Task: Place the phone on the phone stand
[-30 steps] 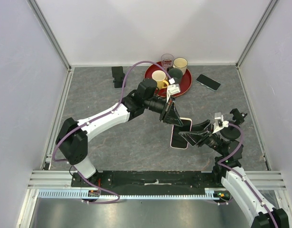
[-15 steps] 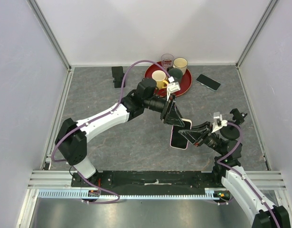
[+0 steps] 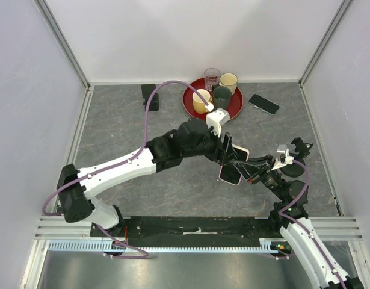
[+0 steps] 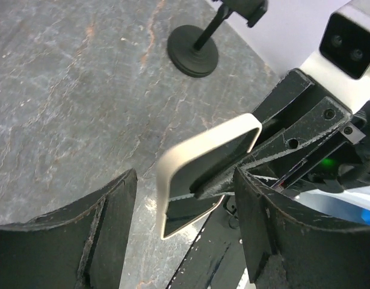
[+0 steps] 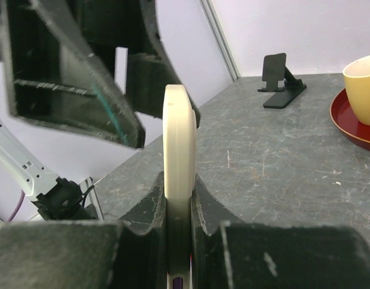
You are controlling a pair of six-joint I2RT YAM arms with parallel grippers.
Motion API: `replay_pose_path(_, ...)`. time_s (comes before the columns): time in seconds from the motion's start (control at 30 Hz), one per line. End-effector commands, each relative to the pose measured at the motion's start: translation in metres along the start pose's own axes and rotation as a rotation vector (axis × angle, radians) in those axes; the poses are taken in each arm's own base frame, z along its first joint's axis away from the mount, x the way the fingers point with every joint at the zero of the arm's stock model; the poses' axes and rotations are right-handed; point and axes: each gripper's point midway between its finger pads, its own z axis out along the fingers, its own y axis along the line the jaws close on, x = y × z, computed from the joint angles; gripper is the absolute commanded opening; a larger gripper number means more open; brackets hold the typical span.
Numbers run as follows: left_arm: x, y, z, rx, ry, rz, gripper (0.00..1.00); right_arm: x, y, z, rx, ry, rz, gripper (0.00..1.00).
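Note:
The phone (image 3: 234, 162), in a cream case, is held off the table at centre right. My right gripper (image 3: 248, 169) is shut on its lower part, and in the right wrist view the phone (image 5: 180, 144) stands edge-on, pinched between the fingers of that gripper (image 5: 180, 192). My left gripper (image 3: 228, 153) is open, one finger on each side of the phone (image 4: 203, 162) without touching it. A black folding phone stand (image 3: 150, 96) sits at the back left, far from both grippers. It also shows in the right wrist view as the folding stand (image 5: 280, 81).
A red tray (image 3: 231, 112) with several cups stands at the back centre. A dark second phone (image 3: 264, 104) lies to its right. A black round-based holder (image 3: 293, 169) stands beside my right arm, near the right wall.
My left gripper opened and let go of the phone while my right gripper shut on it. The left gripper turned, staying in about the same place. The phone now sits slightly higher in view.

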Motion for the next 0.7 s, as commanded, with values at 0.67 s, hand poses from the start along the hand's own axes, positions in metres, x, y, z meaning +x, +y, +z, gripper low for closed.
replay_pose_path(0.67, -0.019, -0.029, 0.025, -0.334, -0.146, 0.062, 0.91, 0.039, -0.03, -0.018, 0.094, 0.03, 0.032, 0.0)
